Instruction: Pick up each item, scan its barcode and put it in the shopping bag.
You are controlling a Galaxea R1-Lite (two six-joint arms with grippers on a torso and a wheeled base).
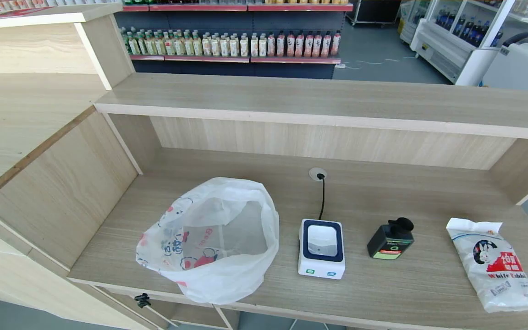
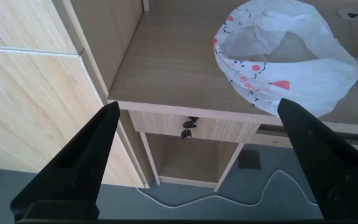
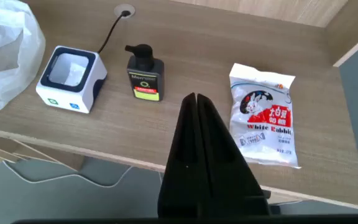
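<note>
A white shopping bag [image 1: 213, 238] with red and blue prints lies open on the left of the wooden counter [image 1: 383, 293]. A white barcode scanner [image 1: 321, 247] with a dark window stands to its right. A black pump bottle [image 1: 391, 239] lies beside the scanner, and a white candy bag [image 1: 493, 263] lies at the far right. My left gripper [image 2: 197, 124] is open, off the counter's front edge near the shopping bag [image 2: 284, 53]. My right gripper [image 3: 196, 102] is shut and holds nothing, hanging before the counter between the black pump bottle [image 3: 145, 78] and the candy bag [image 3: 263, 115].
A black cable [image 1: 322, 197] runs from the scanner to a hole in the counter. A raised shelf [image 1: 328, 103] and side panels wall in the counter. A drawer with a key [image 2: 188, 126] sits under the front edge.
</note>
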